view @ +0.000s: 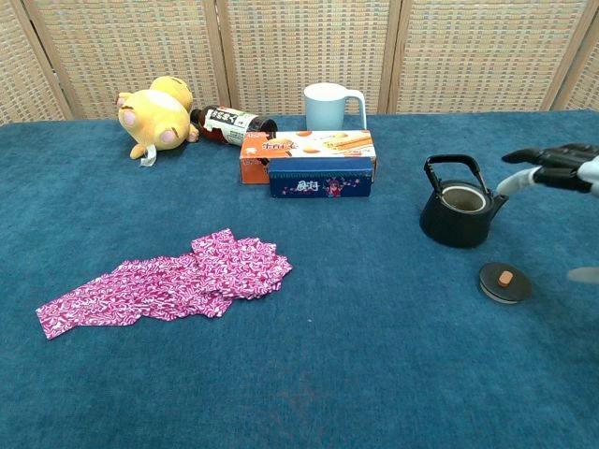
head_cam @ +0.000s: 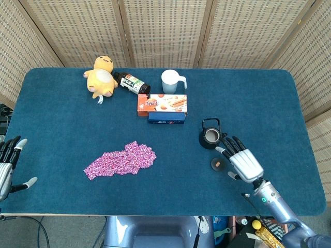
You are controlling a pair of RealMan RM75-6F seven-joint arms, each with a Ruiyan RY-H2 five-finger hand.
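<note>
Lid (head_cam: 218, 164) (view: 504, 282) lies flat on the blue bench (head_cam: 62, 119) (view: 393, 374), small tan knob on top, just near-right of the black teapot (head_cam: 209, 136) (view: 458, 212). Teapot stands upright, uncovered, handle up. Right robot hand (head_cam: 243, 161) (view: 560, 163) is beside the lid on its right, not touching it, fingers spread, holding nothing; in the chest view only its fingertips show at the right edge, level with the teapot, the thumb lower. Left robot hand (head_cam: 7, 165) is at the near-left edge of the bench, fingers apart, empty, well apart from everything; the chest view does not show it.

Pink patterned cloth (head_cam: 120, 160) (view: 164, 283) lies crumpled flat, left of centre, near side. Farther back, an orange snack box (head_cam: 162, 104) (view: 307, 148) with a dark blue box (head_cam: 166, 118) (view: 320, 178) touching its near side. White mug (head_cam: 171, 81) (view: 330, 106) stands just behind the boxes. Dark bottle (head_cam: 132, 82) (view: 232, 124) lies on its side left of the mug, touching the yellow plush toy (head_cam: 101, 76) (view: 155, 114) at far left. Woven screen panels (head_cam: 165, 31) (view: 299, 47) stand behind the bench.
</note>
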